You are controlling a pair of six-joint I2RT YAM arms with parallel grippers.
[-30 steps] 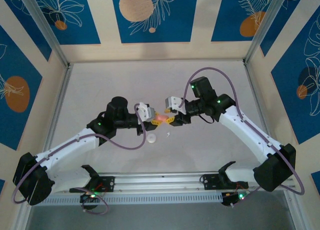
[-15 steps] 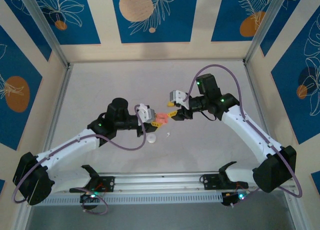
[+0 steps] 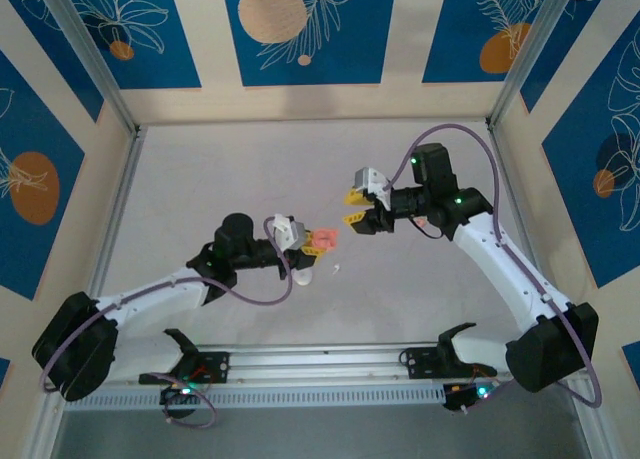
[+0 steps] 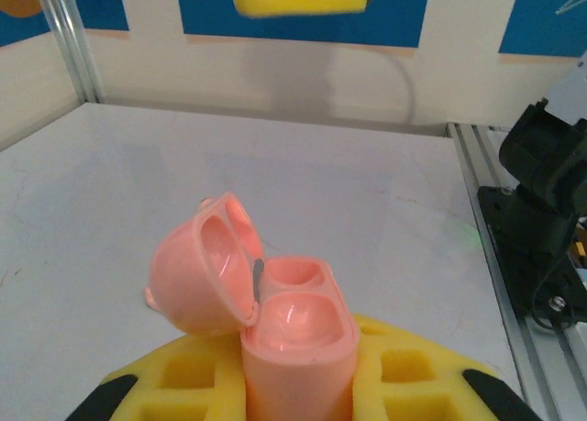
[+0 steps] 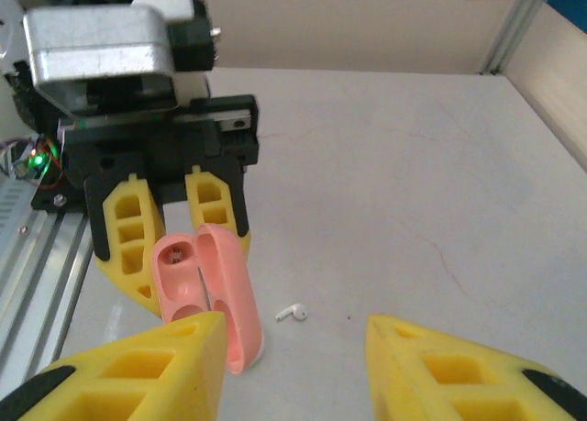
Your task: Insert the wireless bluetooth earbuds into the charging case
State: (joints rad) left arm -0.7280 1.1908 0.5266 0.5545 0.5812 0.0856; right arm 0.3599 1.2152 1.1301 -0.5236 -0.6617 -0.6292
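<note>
Tabletop [image 3: 240, 169] was a pale grey matte sheet, faintly scuffed, bounded by aluminium posts [image 3: 88, 54] at the sides and a slotted rail [image 3: 320, 363] at the near edge. Walls [image 3: 310, 29] carried blue panels with orange discs and white leaf outlines, set between cream strips. Left gripper [image 3: 306, 243] was clamped on the base of a pink case [image 3: 321, 240], held above the tabletop with its lid hinged open and both wells showing. Right gripper [image 3: 353, 207] hung near the case without touching it, jaws spread and empty. One white earbud [image 3: 337, 269] lay on the tabletop, near a small white round object [image 3: 302, 276] under the left gripper.
</note>
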